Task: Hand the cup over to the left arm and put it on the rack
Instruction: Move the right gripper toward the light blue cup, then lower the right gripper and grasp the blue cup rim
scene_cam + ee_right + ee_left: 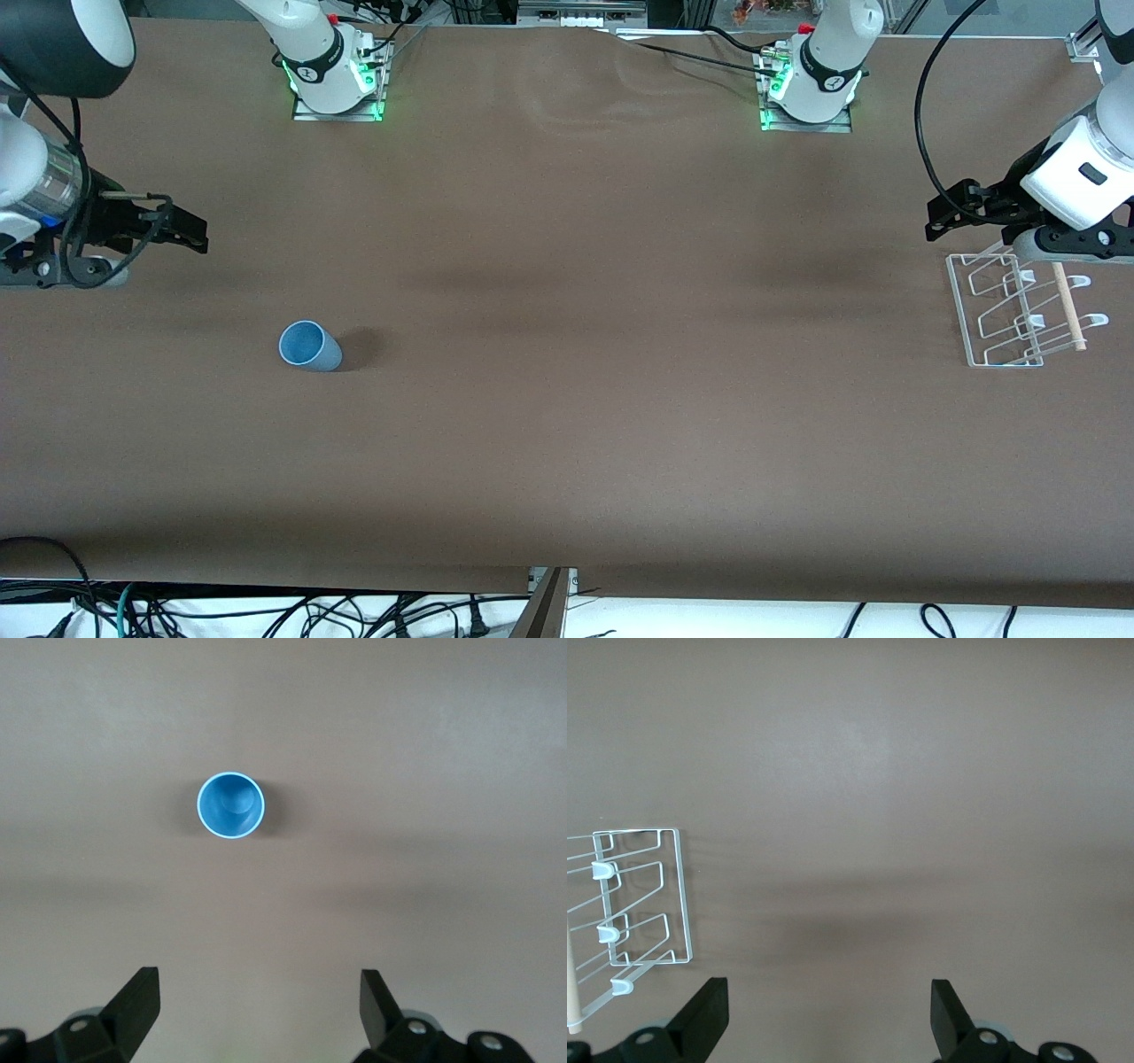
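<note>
Blue cup (310, 346) and white rack on brown table (567, 425)

Light is even and soft from above. The cup (310, 346) throws a short dark shadow on the desk (567, 425). Green lights glow at both bases. Everything is sharp, without glare.

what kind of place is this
Most likely a robotics lab test bench. Two white robot arms are bolted by their bases along one edge of a table covered in plain brown sheeting, loose cables trail below it, and only a small light-blue plastic cup and white wire rack are set out.
</note>
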`<state>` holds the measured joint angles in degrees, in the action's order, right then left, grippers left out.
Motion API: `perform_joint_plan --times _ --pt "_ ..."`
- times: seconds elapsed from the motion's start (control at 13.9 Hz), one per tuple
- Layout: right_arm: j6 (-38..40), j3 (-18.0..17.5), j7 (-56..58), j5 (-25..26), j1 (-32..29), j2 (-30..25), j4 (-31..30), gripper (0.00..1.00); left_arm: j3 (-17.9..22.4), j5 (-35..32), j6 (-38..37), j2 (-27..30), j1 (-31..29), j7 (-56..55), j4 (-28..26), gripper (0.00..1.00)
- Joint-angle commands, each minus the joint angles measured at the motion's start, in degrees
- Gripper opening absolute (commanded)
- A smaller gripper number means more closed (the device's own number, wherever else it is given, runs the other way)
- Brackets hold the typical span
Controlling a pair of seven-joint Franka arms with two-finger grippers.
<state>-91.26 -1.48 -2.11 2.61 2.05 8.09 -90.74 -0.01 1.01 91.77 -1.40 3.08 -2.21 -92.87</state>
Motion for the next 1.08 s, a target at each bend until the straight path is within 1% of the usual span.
perform_joint_plan --times 0.0,0.22,0.29,0.58,0.79,1.01 --pt "-1.03 -0.45 0.44 -0.42 -1.52 3.24 -0.49 1.00 0.10 0.66 -0.45 -0.09 0.09 -0.08 0.59 1.00" --pt "-3.74 -0.37 0.61 -0.33 -2.22 8.41 -0.67 1.00 0.10 0.66 -0.45 -0.09 0.09 0.01 0.59 1.00" --pt "-5.58 -0.45 0.61 -0.33 -2.23 9.56 -1.63 1.00 0.10 0.66 -0.37 -0.09 0.09 0.01 0.59 1.00" --pt "-18.66 -0.45 0.61 -0.33 -2.23 11.94 -9.27 1.00 0.01 0.57 -0.45 -0.09 0.17 0.01 0.59 1.00" --pt "-26.32 -0.45 0.61 -0.42 -2.14 14.93 -11.30 1.00 0.01 0.66 -0.45 -0.09 0.17 0.01 0.59 1.00" --pt "-31.95 -0.45 0.18 -0.68 -2.14 15.99 -14.37 1.00 0.01 0.66 -1.24 -0.09 0.17 0.10 0.59 1.00"
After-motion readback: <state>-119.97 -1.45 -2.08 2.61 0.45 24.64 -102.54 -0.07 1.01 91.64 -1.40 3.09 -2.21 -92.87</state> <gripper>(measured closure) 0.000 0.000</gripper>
